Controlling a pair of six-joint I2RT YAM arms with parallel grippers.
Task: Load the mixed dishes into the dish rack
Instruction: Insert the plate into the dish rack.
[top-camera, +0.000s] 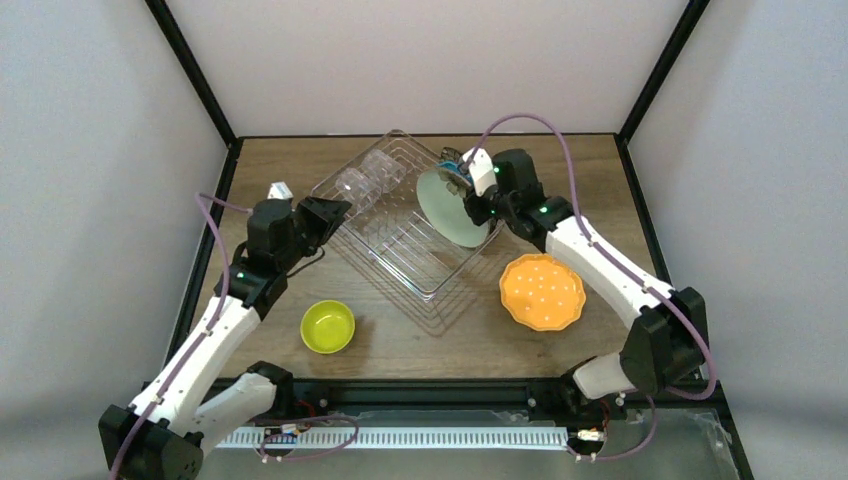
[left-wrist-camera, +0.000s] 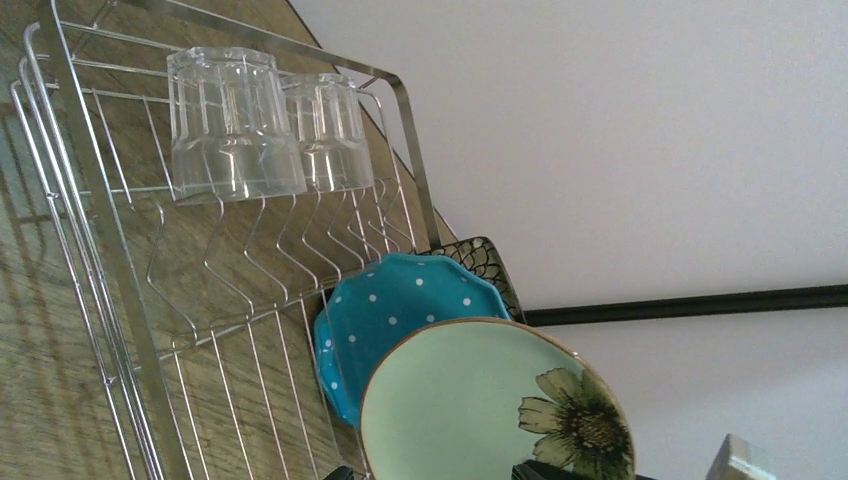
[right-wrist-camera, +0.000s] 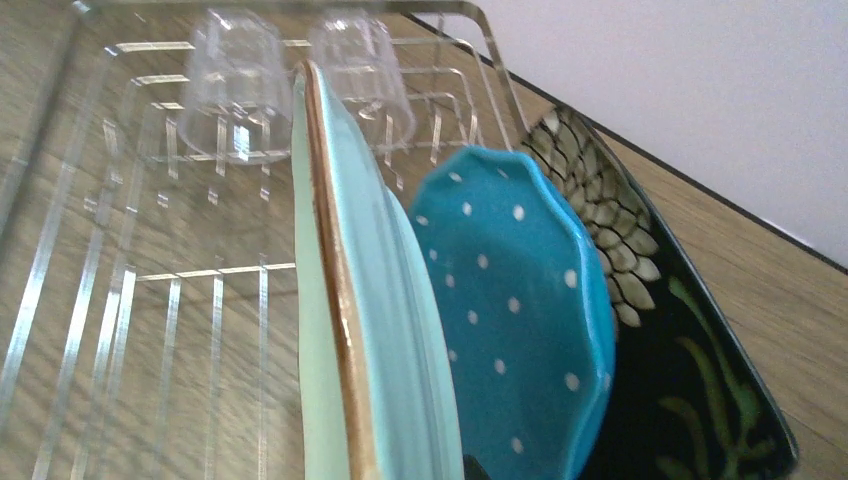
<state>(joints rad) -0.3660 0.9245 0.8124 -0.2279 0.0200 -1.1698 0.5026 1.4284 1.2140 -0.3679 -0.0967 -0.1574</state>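
The silvery wire dish rack (top-camera: 425, 278) lies diagonally mid-table. Two clear glasses (top-camera: 366, 180) stand upside down at its far left end. My right gripper (top-camera: 470, 192) is shut on the rim of the round mint flower plate (top-camera: 450, 212) and holds it upright over the rack's right end. In the right wrist view the mint plate (right-wrist-camera: 335, 300) is edge-on beside the teal dotted plate (right-wrist-camera: 510, 320) and the black square floral plate (right-wrist-camera: 690, 400), both standing in the rack. My left gripper (top-camera: 328, 213) is open and empty at the rack's left edge.
The orange dotted plate (top-camera: 542, 291) lies flat on the table right of the rack. The small yellow-green bowl (top-camera: 328, 326) sits on the table in front of the rack, near my left arm. White walls and a black frame enclose the table.
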